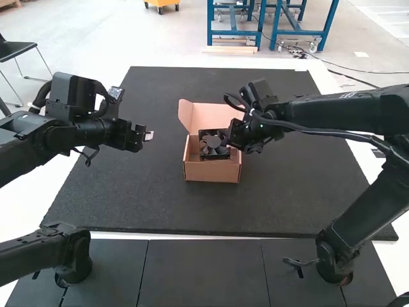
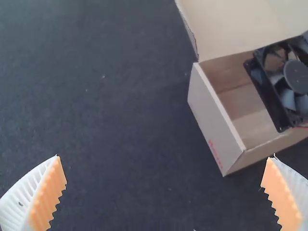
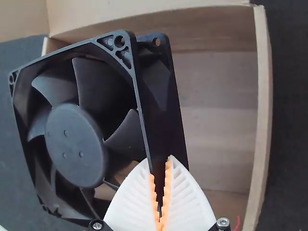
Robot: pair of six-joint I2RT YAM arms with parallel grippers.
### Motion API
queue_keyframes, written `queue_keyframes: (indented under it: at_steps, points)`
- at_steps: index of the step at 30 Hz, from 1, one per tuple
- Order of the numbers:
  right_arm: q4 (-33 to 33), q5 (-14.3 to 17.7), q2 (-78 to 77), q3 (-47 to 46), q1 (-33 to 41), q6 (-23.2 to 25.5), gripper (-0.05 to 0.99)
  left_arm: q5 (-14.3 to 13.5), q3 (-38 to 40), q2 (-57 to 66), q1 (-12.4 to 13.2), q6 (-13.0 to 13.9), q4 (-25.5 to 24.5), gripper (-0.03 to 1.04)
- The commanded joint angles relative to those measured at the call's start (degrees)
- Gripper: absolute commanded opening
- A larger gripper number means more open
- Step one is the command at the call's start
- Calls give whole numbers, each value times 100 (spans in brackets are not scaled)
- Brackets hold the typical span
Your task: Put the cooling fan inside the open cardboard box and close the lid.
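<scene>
- The right pincer [image 3: 161,166] is clamped on the frame edge of the cooling fan [image 3: 86,139], holding it on edge at the mouth of the open cardboard box [image 1: 211,171], probably for lowering in.
- The lid [image 1: 204,116] stands open behind.
- The left pincer [image 2: 163,161] hovers wide open beside the box, likely waiting for the lid.

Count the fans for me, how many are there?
1. The cooling fan is held by its frame in the right gripper, at the opening of the open cardboard box. The box floor that shows is bare.
</scene>
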Motion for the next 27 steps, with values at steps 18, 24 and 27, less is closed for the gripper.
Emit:
queue_keyframes:
  at_steps: [18,24,27]
  points:
    - [-866,-455,554,1119,-445,-352,-2,-41,-30,-102,7,-98,7,96]
    - [-857,-507,571,1110,-454,-344,-2,-41,-30,-102,16,-98,25,96]
    - [-857,-543,606,1092,-427,-335,-2,-41,-39,-102,16,-106,42,96]
